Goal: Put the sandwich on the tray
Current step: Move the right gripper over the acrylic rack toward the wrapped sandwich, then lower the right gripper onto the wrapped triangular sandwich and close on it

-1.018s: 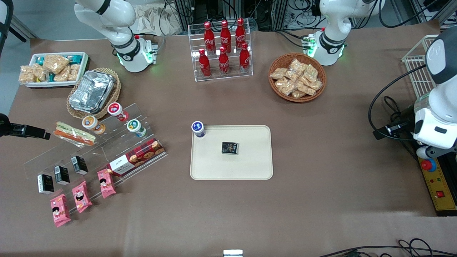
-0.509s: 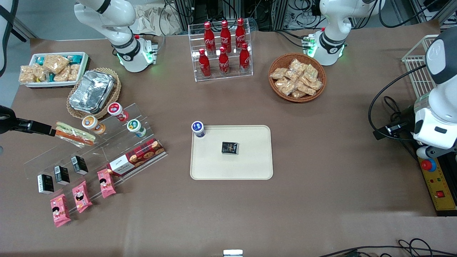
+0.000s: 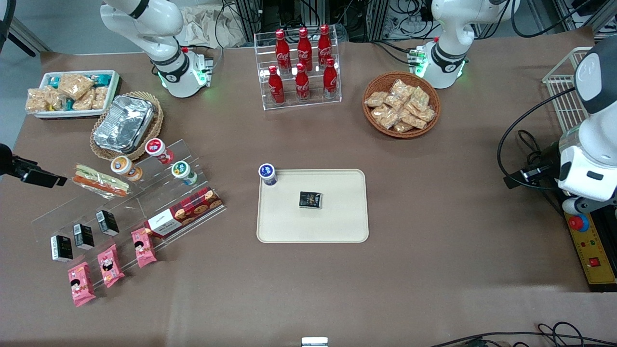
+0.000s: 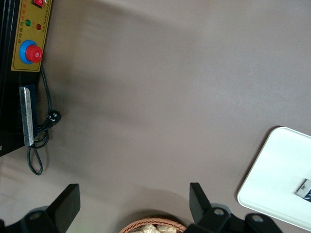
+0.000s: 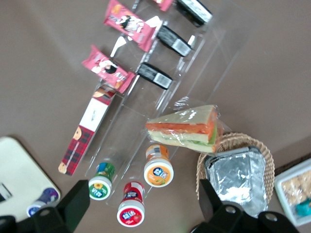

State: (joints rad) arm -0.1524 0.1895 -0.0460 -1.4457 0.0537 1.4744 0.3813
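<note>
The sandwich (image 3: 101, 181), a clear-wrapped wedge with orange and green layers, lies on the upper step of a clear acrylic stand (image 3: 130, 207) toward the working arm's end of the table. It also shows in the right wrist view (image 5: 184, 128). My right gripper (image 3: 48, 179) hovers beside the sandwich, a short way from it, over the table's end. In the wrist view the gripper (image 5: 144, 213) is open and empty, its fingers (image 5: 77, 204) wide apart. The cream tray (image 3: 337, 217) lies mid-table, holding a small black packet (image 3: 310, 199) and a blue-lidded cup (image 3: 267, 174).
Three lidded cups (image 3: 157, 150), a red biscuit box (image 3: 185, 212), black cartons (image 3: 84, 235) and pink snack packets (image 3: 110, 265) sit on the stand. A foil container (image 3: 124, 124) in a basket, a white snack tray (image 3: 72, 93), cola bottles (image 3: 301, 65) and a cracker basket (image 3: 401, 104) stand farther from the camera.
The gripper reached a little closer to the sandwich half a second ago, then drew back slightly toward the table's end. The sandwich has not moved.
</note>
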